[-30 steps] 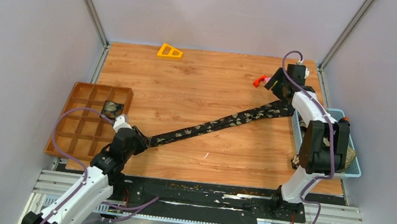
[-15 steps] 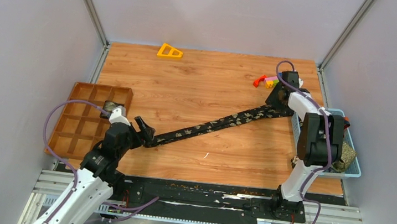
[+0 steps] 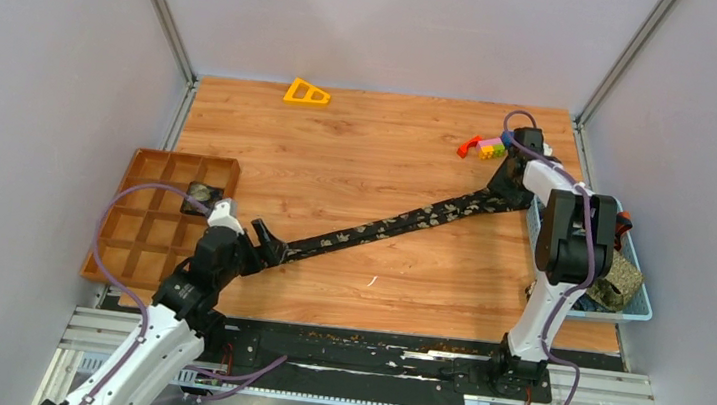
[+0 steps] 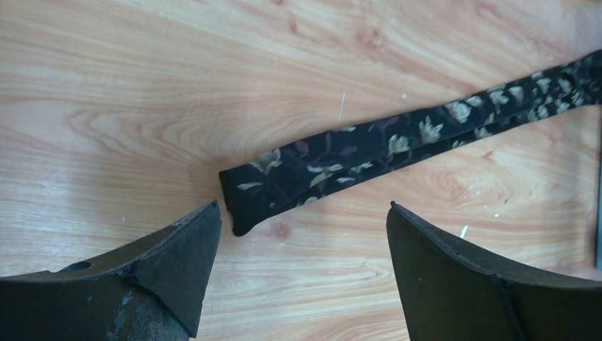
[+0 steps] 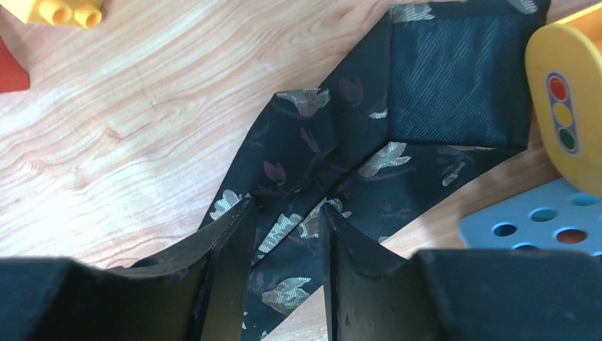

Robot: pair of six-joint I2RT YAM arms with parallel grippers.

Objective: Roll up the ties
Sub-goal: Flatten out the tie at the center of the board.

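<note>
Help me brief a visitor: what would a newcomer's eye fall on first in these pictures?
The black patterned tie, stretched flat and diagonal across the wooden table, stands out first. The left pincer gapes open just short of its narrow end, while the right pincer sits with jaws close together over the creased wide end. Next come the orange compartment tray at the left edge and the bright toy blocks far right.

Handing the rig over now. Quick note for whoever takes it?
Left pincer: open, by the narrow end of the black tie, not holding it.
Right pincer: jaws narrowed over the wide end; grip unclear.
The tie lies flat, diagonally across the table, unrolled.
Done: what looks like one roll sits in the tray.
Left: roll this tie; an olive tie waits in the basket.
</note>
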